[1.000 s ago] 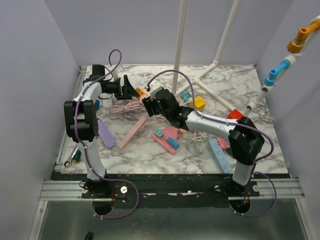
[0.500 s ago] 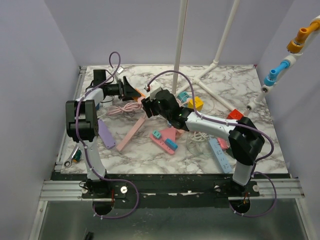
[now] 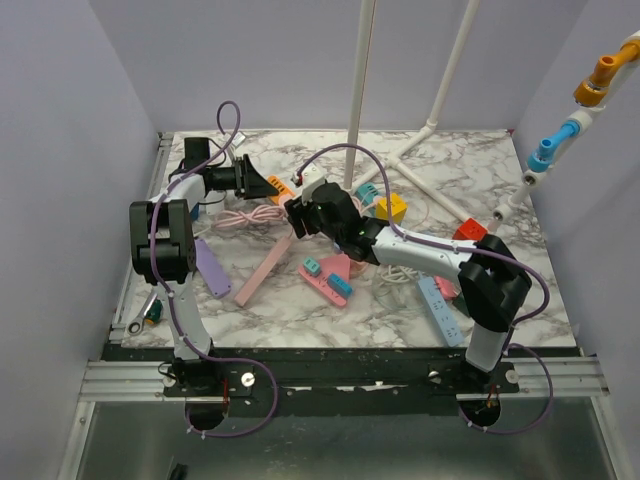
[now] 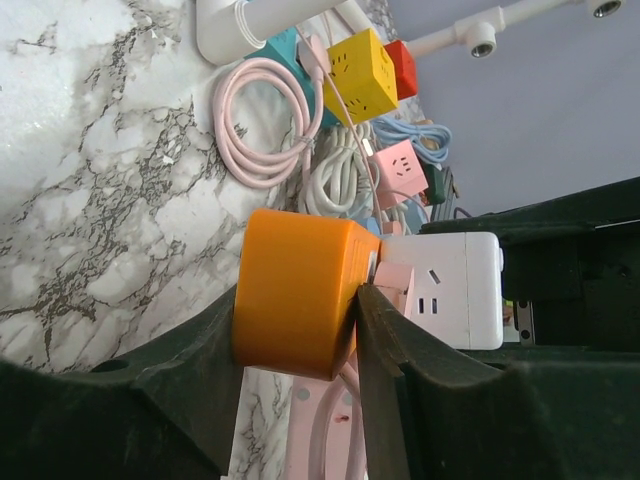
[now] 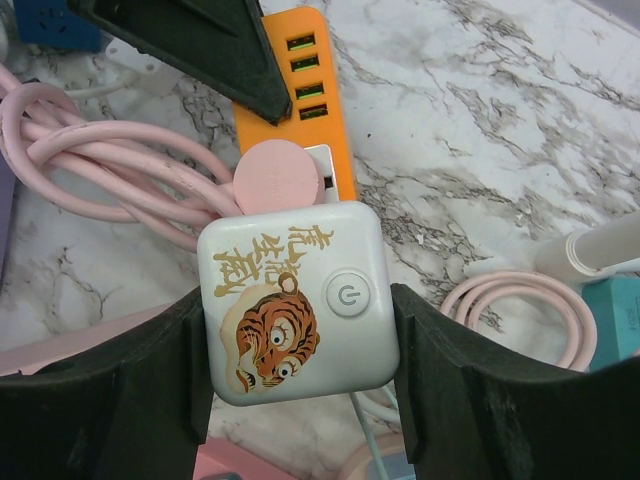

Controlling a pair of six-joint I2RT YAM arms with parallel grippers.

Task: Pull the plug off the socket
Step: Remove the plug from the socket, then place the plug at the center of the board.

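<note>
Since the earlier top views, the left end effector (image 4: pixel 298 320) has been reaching rightward and closing from wide open; its fingers are now pressing both sides of the orange power strip (image 5: pixel 290 130), clenched on it. The right end effector (image 5: pixel 300 330) is gripping the white tiger-printed cube (image 5: pixel 295 300), as before. The two blocks are held end to end in the air above the rear left of the bench (image 3: pixel 480 170), with a pink round plug (image 5: pixel 275 175) sitting at their junction beside coiled pink cable (image 5: pixel 90 170). Which part is seated in which socket cannot be told. With each arm now anchoring one body, the connection is still looking joined, and the separating pull is probably the step in hand.
</note>
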